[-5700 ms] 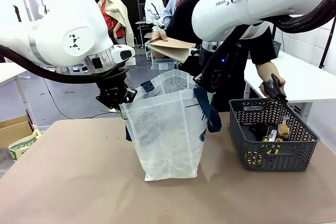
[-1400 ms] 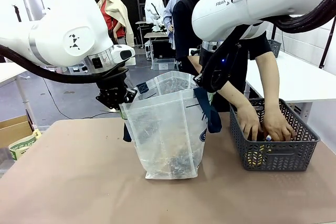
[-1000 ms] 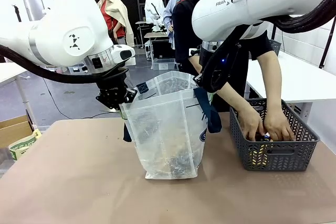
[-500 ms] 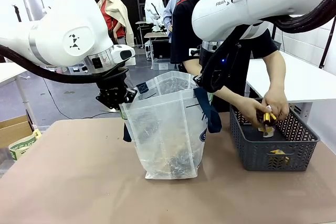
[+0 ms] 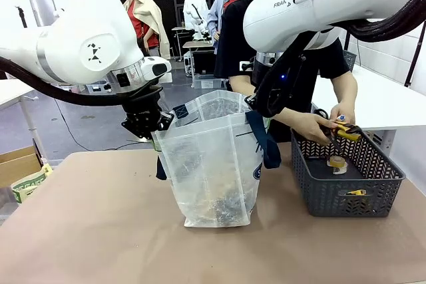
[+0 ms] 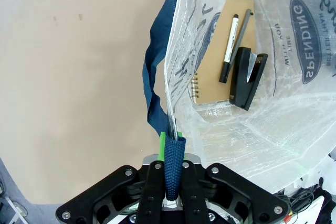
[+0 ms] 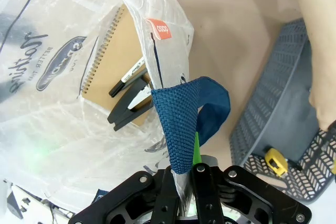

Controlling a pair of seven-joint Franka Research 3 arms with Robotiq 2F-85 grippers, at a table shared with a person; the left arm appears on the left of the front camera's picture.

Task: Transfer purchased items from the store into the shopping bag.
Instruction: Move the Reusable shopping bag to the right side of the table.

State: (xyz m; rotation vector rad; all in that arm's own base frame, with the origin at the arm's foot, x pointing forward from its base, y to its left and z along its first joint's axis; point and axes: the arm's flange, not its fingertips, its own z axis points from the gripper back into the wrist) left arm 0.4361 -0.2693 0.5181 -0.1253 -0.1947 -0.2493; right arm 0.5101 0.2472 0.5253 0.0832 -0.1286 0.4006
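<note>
The left claw (image 5: pixel 148 124) is pressed together on one navy strap handle (image 6: pixel 153 98) of the translucent white plastic shopping bag (image 5: pixel 213 171). The bag stands on the tan counter (image 5: pixel 100 231) and hangs open between this claw and the right claw (image 5: pixel 263 108). The right claw is clamped on the other navy strap handle (image 7: pixel 178 124).

Below both claws, on the bag's bottom, lies a tan spiral notebook (image 6: pixel 212 77). A black stapler (image 6: pixel 247 80) rests on it, with a white-and-black marker pen (image 6: pixel 229 48) just beside the stapler.

Past the right claw, on the side away from the left one, sits a dark grey mesh basket (image 5: pixel 346 194). The person's hands (image 5: pixel 314 127) meet above it, holding a yellow-and-black tool (image 5: pixel 347 134). A roll of tape (image 5: pixel 337 162) lies in the basket.
</note>
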